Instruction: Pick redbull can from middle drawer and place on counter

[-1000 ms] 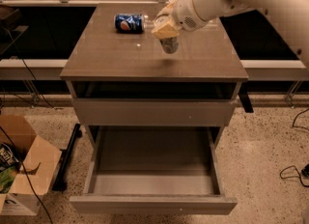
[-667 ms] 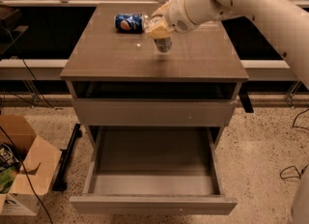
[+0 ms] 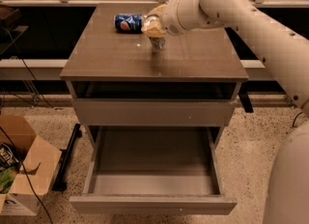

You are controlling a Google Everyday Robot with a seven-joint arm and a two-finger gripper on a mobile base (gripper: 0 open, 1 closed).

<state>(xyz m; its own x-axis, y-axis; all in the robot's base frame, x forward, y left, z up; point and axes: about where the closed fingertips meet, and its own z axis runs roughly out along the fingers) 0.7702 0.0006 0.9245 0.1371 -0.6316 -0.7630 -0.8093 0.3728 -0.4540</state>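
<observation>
Nearest the camera the middle drawer (image 3: 153,172) stands pulled fully out, its grey floor bare, so the can is out of it and the drawer half of the task looks done; to its left on the speckled floor sits an open cardboard box (image 3: 23,170), well apart from the cabinet and no part of the job; above the open drawer a plain closed front panel (image 3: 154,112) runs across the cabinet, and over that lies the counter (image 3: 116,59), glossy enough to throw back a pale gleam; the redbull can (image 3: 157,42) is over the middle-rear part of that top, upright, its lower body showing below the gripper (image 3: 155,29), which is closed around the can's upper part from above and somewhat from the right; whether the can's base already rests on the slab or hangs just clear of it I cannot tell; holding it upright and high on the body suits setting it down on its base, and the spot chosen leaves bare surface on every side; just beyond and to the left a blue Pepsi can (image 3: 128,22) lies on its side, near the gripper but not touching the held can, so the descent should be straight to avoid nudging it rolling; the pale arm (image 3: 270,35) reaches in from the right rear.
</observation>
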